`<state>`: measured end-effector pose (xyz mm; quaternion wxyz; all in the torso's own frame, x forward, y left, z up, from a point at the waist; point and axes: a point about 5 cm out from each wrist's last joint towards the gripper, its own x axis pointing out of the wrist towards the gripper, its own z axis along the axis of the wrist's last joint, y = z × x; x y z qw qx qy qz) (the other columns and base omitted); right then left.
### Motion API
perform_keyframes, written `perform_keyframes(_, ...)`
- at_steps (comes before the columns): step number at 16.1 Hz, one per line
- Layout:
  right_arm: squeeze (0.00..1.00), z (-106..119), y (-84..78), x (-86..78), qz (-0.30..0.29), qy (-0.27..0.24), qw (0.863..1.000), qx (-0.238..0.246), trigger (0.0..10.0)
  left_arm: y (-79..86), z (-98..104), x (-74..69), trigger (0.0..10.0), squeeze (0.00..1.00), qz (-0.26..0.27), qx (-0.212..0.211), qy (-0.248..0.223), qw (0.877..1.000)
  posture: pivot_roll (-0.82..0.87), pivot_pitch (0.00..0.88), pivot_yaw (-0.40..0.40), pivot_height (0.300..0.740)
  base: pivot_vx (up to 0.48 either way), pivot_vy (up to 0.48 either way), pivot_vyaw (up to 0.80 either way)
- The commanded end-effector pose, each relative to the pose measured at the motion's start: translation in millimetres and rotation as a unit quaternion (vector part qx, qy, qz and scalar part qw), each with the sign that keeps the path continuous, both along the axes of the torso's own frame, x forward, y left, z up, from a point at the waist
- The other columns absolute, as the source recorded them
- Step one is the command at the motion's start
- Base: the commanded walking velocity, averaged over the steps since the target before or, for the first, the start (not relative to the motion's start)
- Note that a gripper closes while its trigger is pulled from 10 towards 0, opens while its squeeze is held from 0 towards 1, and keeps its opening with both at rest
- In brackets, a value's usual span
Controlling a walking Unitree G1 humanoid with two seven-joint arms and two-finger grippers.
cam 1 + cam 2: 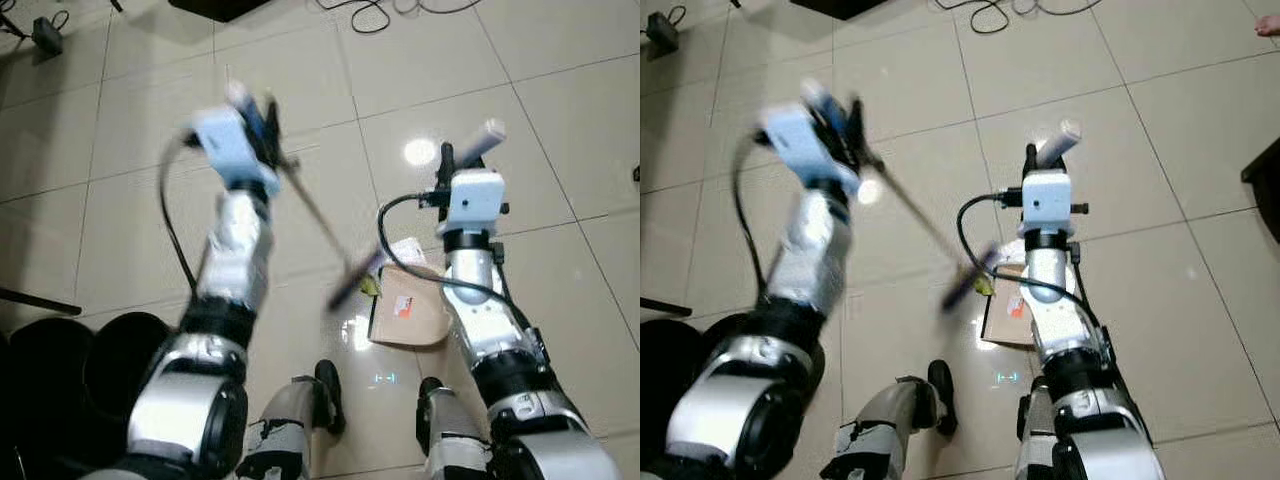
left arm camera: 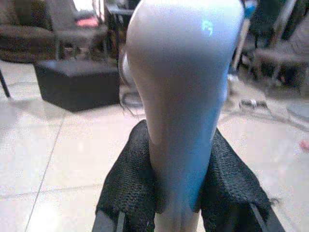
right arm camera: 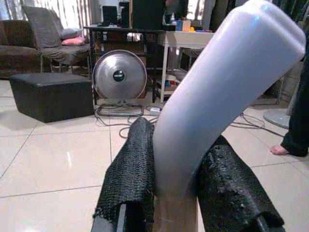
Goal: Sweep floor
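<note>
Left gripper [image 1: 262,118]: fingers pinching thick pale broom handle [image 1: 320,218], head over tiled floor [image 1: 560,150] beside beige dustpan. Right gripper [image 1: 462,152]: fingers clamping pale grey handle [image 1: 482,135].

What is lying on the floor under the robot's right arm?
A beige dustpan with a white and red label lies on the tiled floor, beside something small and yellow. The right arm covers its right edge.
</note>
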<state>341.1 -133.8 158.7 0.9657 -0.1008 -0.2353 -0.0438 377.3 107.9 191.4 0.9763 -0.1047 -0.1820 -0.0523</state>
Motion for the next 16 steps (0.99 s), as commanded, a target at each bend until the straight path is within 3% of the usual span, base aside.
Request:
perform_keyframes(1, 0.0, -9.0, 10.8, -5.8, 0.019, 0.014, 1.0, -0.001, 10.0, 3.6, -8.4, -3.3, 10.0, 0.0, 0.006, 0.016, -0.006, 1.0, 0.02, 0.345, 0.199, 0.74, 0.0, 0.0, 0.0)
perform_keyframes(4, 0.0, -13.9, 11.6, -10.7, 0.023, 0.02, 1.0, -0.002, 10.0, -3.6, -23.7, -5.3, 10.0, 0.0, 0.007, -0.018, 0.023, 1.0, 0.01, 0.359, 0.204, 0.74, 0.0, 0.0, 0.0)
perform_keyframes(8, 0.0, -18.6, 7.4, -10.2, 0.016, 0.035, 0.999, 0.006, 10.0, -16.5, -11.3, -2.4, 10.0, 0.0, -0.02, -0.113, 0.023, 0.993, 0.05, 0.353, 0.199, 0.74, 0.0, 0.0, 0.0)
perform_keyframes(9, 0.0, -18.7, 6.5, -7.3, 0.013, 0.04, 0.999, 0.009, 10.0, -16.8, -4.9, -1.0, 10.0, 0.0, -0.032, -0.152, 0.022, 0.988, 0.05, 0.351, 0.2, 0.74, 0.0, 0.0, 0.0)
perform_keyframes(14, 0.0, -15.7, 5.5, -0.7, 0.01, 0.045, 0.999, 0.014, 10.0, -0.8, 29.3, -6.6, 10.0, 0.0, -0.063, -0.152, -0.027, 0.986, 0.07, 0.345, 0.192, 0.74, 0.0, 0.0, 0.0)
perform_keyframes(16, 0.0, -18.3, 4.8, -1.7, 0.009, 0.047, 0.999, 0.014, 10.0, 12.8, 50.2, -8.8, 10.0, 0.0, -0.07, -0.122, -0.063, 0.988, 0.07, 0.328, 0.194, 0.74, 0.0, 0.0, 0.0)
